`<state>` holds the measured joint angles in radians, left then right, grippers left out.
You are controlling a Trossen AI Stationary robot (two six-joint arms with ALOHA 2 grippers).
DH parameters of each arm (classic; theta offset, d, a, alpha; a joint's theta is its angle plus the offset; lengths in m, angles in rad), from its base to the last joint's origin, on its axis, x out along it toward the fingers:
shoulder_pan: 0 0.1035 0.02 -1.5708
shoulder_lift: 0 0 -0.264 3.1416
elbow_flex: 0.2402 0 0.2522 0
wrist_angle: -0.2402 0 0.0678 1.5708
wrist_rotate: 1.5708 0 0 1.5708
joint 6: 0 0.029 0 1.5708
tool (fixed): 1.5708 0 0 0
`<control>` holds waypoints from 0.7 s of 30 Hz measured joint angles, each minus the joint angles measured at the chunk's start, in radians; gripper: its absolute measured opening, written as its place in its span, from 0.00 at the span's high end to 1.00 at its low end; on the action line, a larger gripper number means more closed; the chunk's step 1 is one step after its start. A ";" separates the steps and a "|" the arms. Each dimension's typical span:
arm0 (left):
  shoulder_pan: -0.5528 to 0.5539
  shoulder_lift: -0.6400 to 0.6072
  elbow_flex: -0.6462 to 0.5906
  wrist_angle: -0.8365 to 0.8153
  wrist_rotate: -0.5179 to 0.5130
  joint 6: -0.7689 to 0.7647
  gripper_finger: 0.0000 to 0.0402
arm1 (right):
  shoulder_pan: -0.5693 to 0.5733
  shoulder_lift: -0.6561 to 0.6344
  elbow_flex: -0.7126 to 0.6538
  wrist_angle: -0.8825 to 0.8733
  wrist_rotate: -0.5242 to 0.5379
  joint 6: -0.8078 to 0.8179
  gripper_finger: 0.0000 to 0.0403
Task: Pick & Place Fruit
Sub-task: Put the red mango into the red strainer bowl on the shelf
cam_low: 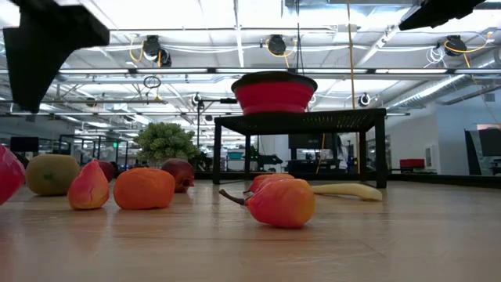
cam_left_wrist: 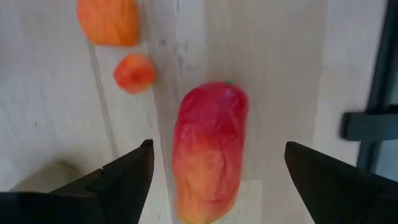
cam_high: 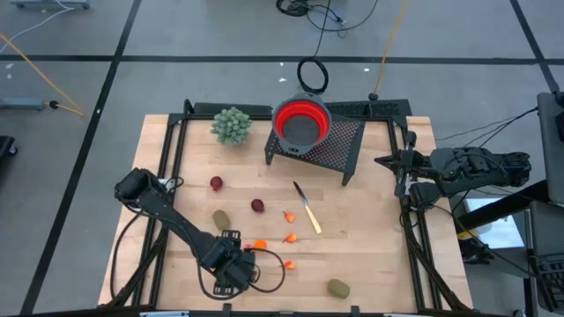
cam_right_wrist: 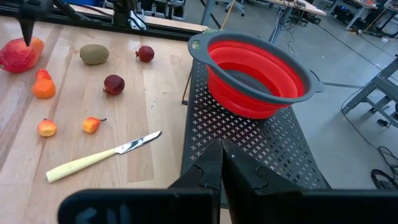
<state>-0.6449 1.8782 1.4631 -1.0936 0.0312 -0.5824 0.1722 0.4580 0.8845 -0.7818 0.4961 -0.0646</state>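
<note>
A red collapsible bowl (cam_high: 301, 123) with a grey rim sits on a black perforated metal stand (cam_high: 333, 145) at the far middle of the wooden counter (cam_high: 370, 238). A pale green knobbly bunch (cam_high: 232, 125) lies just left of the stand. A yellow-handled knife (cam_high: 307, 209) lies flat near the counter's middle, its blade pointing toward the stand.

Bright even overhead light, ceiling lamps (cam_low: 274, 45) glaring in low view, soft shadows, left wrist close-up blurry
</note>
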 joint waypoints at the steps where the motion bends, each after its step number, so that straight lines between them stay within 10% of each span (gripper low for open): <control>1: 0.000 0.000 -0.011 0.000 0.006 -0.003 0.11 | 0.000 0.000 0.000 0.000 0.000 0.000 1.00; 21: -0.008 0.000 -0.138 0.106 0.075 -0.048 0.11 | 0.000 0.000 0.000 0.000 0.000 0.000 1.00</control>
<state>-0.6533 1.8782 1.3256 -0.9874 0.1063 -0.6304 0.1719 0.4583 0.8845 -0.7818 0.4964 -0.0646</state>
